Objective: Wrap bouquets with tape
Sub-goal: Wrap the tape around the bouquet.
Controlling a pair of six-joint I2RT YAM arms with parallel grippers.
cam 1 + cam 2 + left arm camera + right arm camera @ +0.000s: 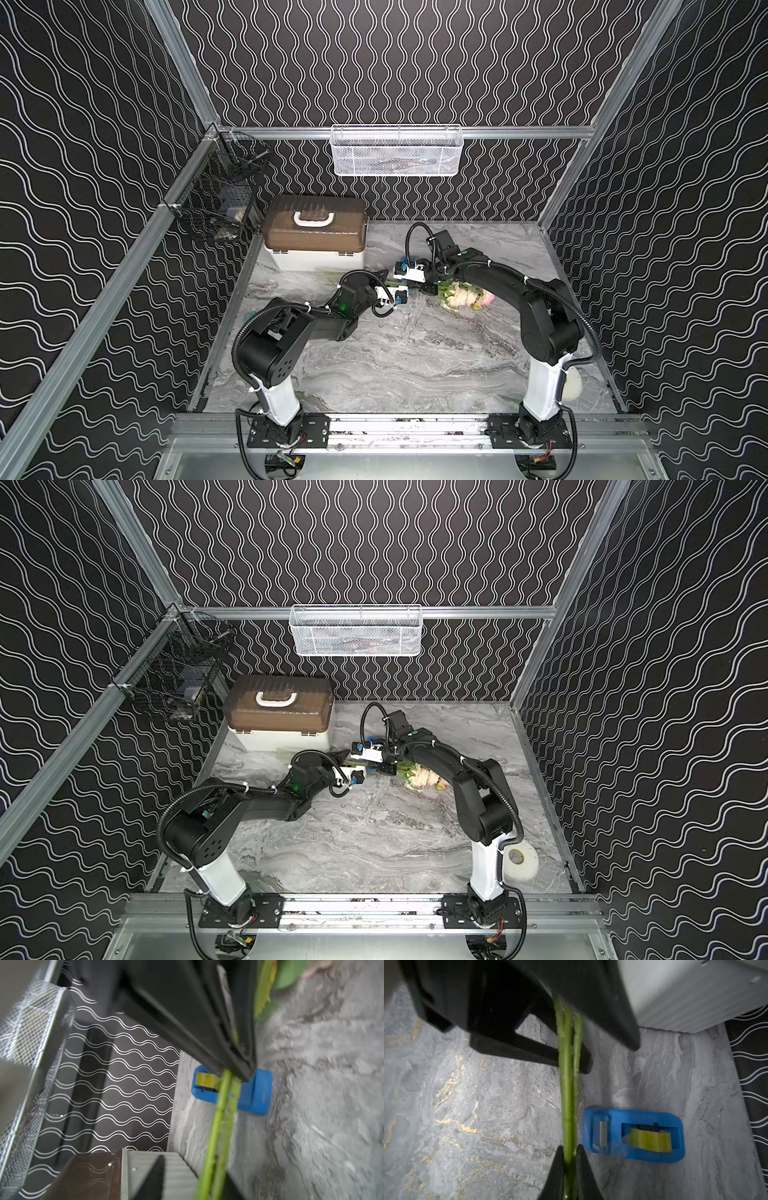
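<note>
On the tabletop (415,353): right tool (569,1148) pinches bouquet (461,296) by the stems (568,1084), left tool (400,291) spread round them; tape (650,1139) sits in blue dispenser (633,1155) just beside. Best approach, prob.: keep 1 firm pinch, stems bunched, before left reaches for tape

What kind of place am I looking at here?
Likely a robot test booth, not a flower shop: a metal frame with patterned walls, a left arm and right arm mounted on a rail, and a bouquet near a tape dispenser.
</note>
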